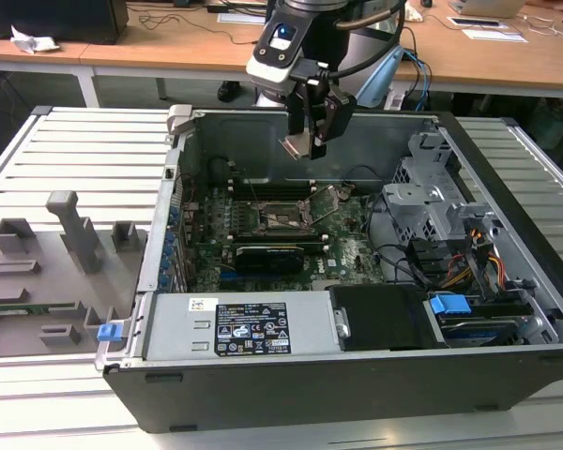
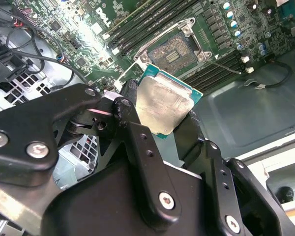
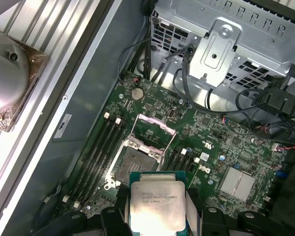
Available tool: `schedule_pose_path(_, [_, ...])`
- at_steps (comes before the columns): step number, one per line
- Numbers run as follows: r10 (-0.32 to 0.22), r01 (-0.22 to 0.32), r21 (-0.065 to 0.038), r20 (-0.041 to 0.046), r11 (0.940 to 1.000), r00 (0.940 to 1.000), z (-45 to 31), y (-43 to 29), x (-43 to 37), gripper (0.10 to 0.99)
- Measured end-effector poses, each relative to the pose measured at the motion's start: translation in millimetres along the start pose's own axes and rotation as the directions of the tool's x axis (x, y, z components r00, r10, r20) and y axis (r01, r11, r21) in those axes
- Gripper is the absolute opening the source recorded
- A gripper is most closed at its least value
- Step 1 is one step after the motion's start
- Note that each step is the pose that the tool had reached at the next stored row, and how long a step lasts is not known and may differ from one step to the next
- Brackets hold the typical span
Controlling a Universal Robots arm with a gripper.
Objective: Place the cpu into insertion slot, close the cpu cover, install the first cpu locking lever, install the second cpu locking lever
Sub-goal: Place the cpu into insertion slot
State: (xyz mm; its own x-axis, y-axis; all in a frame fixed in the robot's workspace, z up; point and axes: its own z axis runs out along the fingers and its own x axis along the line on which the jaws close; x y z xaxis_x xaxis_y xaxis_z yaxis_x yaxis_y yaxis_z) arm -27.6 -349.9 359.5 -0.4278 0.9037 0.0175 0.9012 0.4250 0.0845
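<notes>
My gripper (image 1: 307, 131) hangs above the open computer case (image 1: 159, 281), shut on the cpu (image 1: 296, 145), a flat square chip with a silvery top. In both wrist views the cpu (image 2: 164, 105) (image 3: 155, 201) sits between black fingers (image 2: 130, 98), held by two opposite edges. The insertion slot (image 1: 281, 217) (image 2: 172, 51) (image 3: 132, 164) lies on the green motherboard well below the chip, bare and uncovered. The cpu cover (image 3: 152, 129) stands tilted up at one side of the slot. A thin wire lever (image 2: 221, 66) sticks out beside the slot.
A long black card (image 1: 267, 255) lies just in front of the slot. The power supply (image 1: 235, 328) fills the case's near side, and a metal drive cage (image 1: 432, 202) with cables (image 1: 479, 262) stands at the exterior view's right. A grey fixture plate (image 1: 47, 272) lies outside the case.
</notes>
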Motion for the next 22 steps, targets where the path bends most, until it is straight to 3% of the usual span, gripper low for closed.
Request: schedule_pose_path(22, [0.030,-0.030,0.000,0.0026,0.9995,0.9995,2.6,-0.2,0.0,0.541])
